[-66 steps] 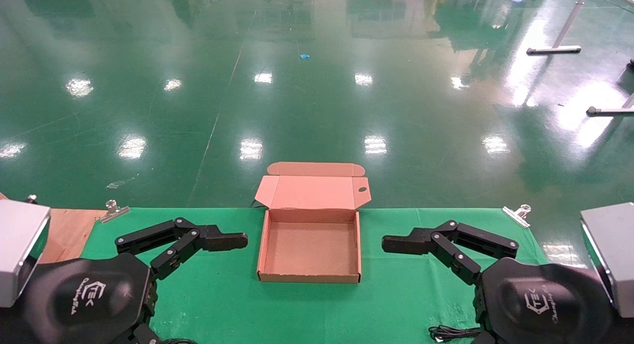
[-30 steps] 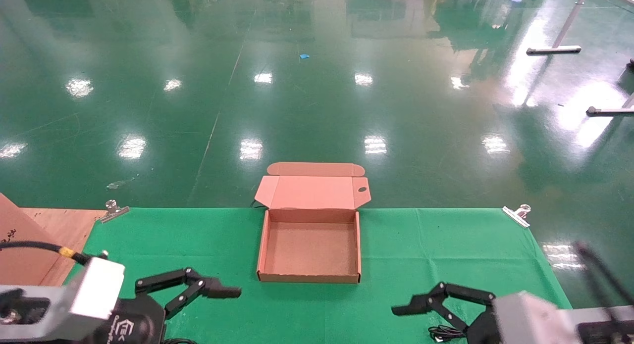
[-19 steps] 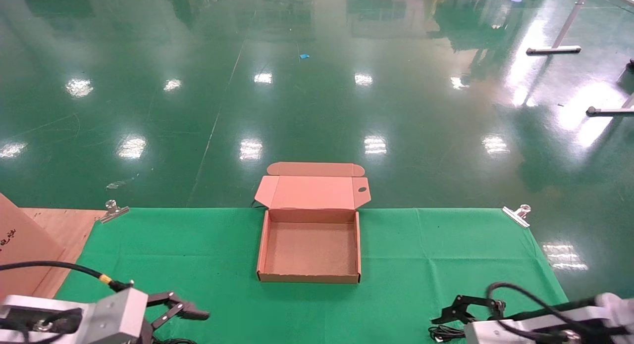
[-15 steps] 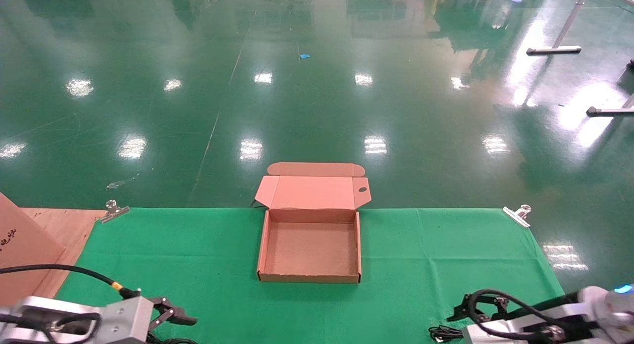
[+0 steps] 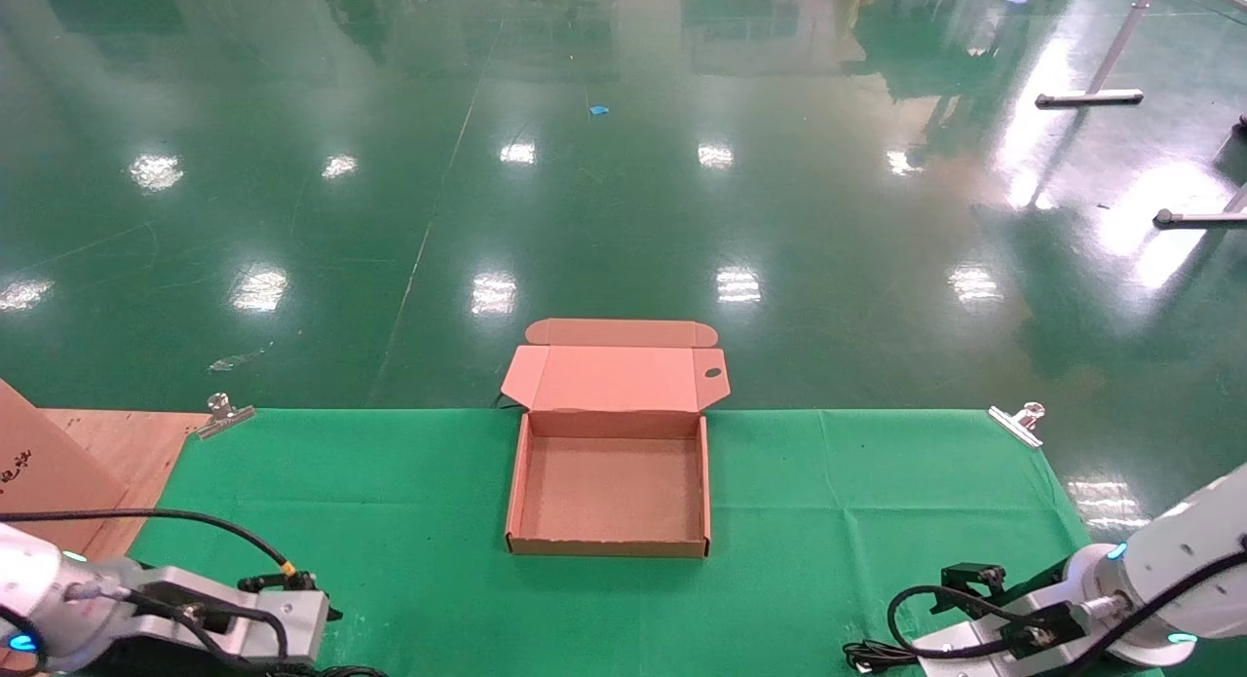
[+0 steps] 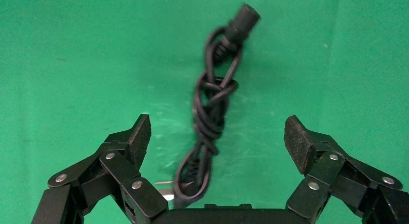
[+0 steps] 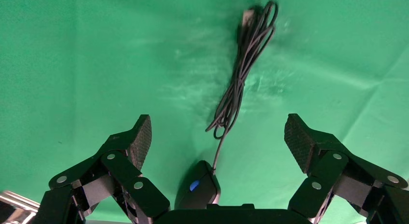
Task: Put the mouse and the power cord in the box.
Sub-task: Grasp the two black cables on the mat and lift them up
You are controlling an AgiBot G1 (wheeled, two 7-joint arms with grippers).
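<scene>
Both arms have swung back from beside the box to hang over their targets.

The box sits open and empty mid-worktop; my left gripper, fingers wide, straddles the power cord, and my right gripper, fingers wide too, brackets the mouse — grasps come next, I judge.
</scene>
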